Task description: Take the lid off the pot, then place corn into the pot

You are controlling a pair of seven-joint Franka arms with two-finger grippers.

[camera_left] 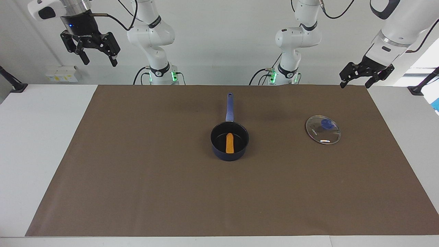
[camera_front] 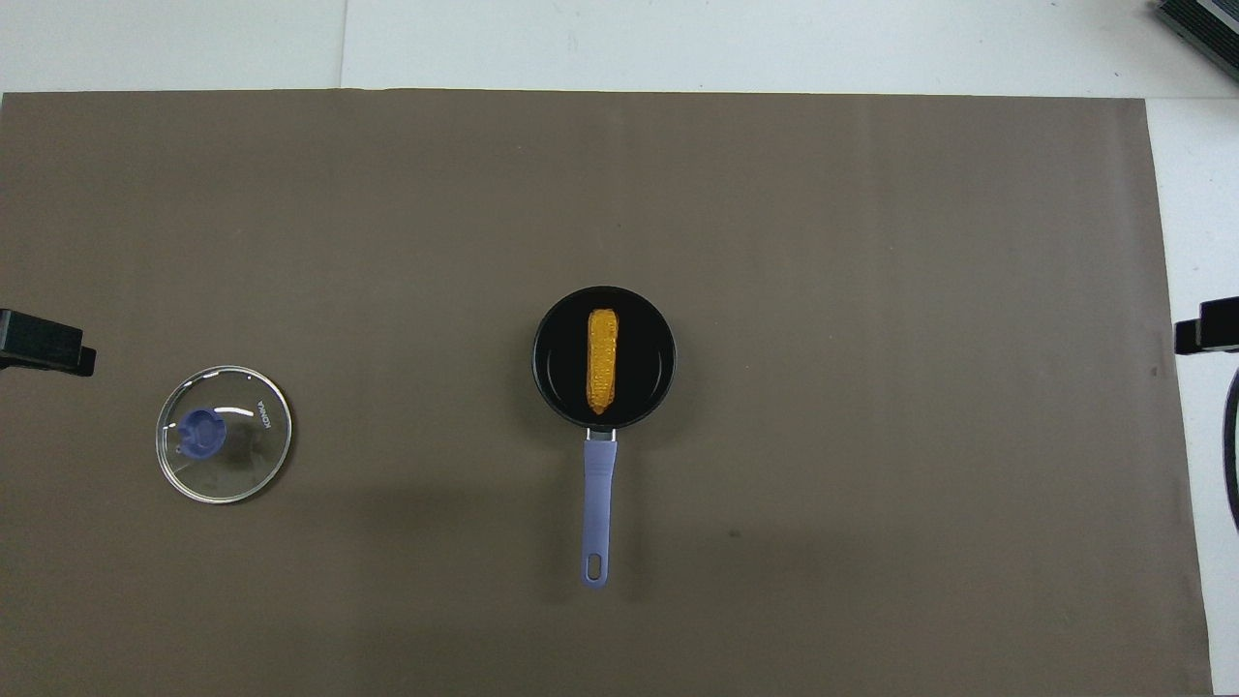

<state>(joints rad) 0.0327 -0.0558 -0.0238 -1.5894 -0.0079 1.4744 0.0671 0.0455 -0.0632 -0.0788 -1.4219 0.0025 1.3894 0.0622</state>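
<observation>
Peeking in at the overhead view's edges, both spread-open grippers, left gripper and right gripper, are mostly cut off; corn is seen inside the pot, lid on the brown mat.

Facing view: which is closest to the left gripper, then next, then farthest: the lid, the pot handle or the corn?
From the left gripper, raised at its arm's end of the table:
1. lid, lying flat on the mat, toward that end.
2. pot handle, mid-table, pointing at the robots.
3. corn, inside the pot.
</observation>
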